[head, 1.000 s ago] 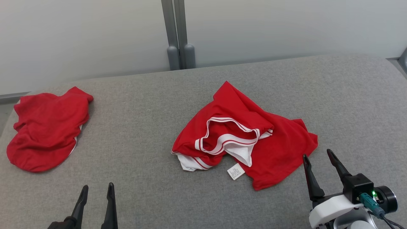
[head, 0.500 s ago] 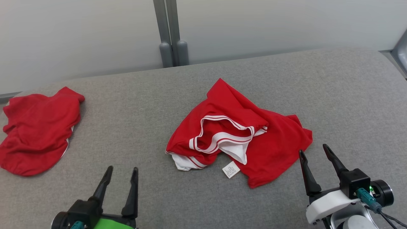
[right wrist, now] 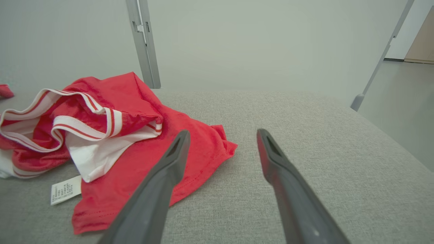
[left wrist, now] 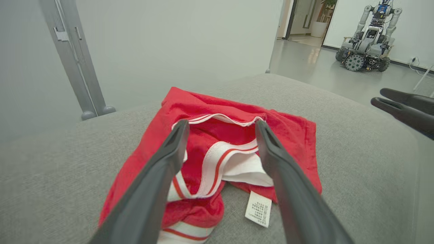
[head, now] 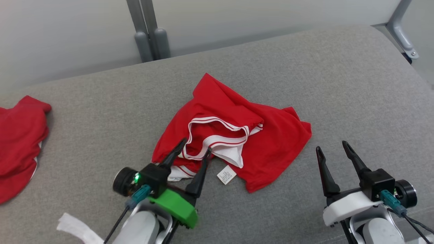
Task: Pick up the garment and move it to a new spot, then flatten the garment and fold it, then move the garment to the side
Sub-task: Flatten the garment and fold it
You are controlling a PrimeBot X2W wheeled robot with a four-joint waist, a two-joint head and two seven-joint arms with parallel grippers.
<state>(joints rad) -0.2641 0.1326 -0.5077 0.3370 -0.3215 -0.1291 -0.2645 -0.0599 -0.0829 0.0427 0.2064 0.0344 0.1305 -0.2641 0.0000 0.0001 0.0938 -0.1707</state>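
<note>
Left gripper (head: 196, 144) is in at the 7 o'clock edge of the crumpled red garment (head: 271, 142), fingers spread wide. The tips sit either side of the white striped band (head: 220, 149), with nothing pinched between them. The garment lies bunched in the middle of the grey fabric desk (head: 339, 84), its white label (head: 226, 175) poking out at 6 o'clock. Right gripper (head: 331, 145) hovers just beside the hem at 4 o'clock, fingers parted and empty. A second red garment (head: 17, 142) lies well apart at 9 o'clock.
</note>
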